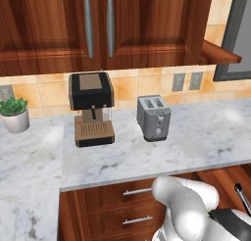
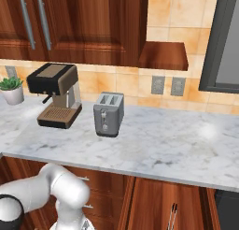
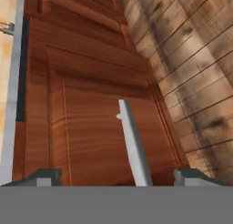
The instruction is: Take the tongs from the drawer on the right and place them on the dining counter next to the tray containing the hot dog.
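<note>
The big marbled worktop [image 1: 206,132] runs across the room, and under it sit the wood fronts. In the hand view the tool [image 3: 118,176] looks along a reddish-brown wood front [image 3: 91,118] with a silver bar handle [image 3: 133,143] rising toward 12 o'clock between its two fingertips [image 3: 45,175]. The tips stand wide apart, one at 8 o'clock and one at 4 o'clock, and they hold nothing. I think this is the step of reaching for the tongs in the open drawer. This bar may belong to a tall door and not the drawer, but the tongs can be reached anyway, as their drawer is open. If the tips close off to one side, the tongs could slip out. The tongs can be seen, and the drawer on the right is open. In the left base view two closed drawers [image 1: 132,205] sit at 6 o'clock. On the worktop stand a coffee machine [image 1: 91,108], a toaster [image 1: 154,117] and a small plant pot [image 1: 14,115], all well apart.
</note>
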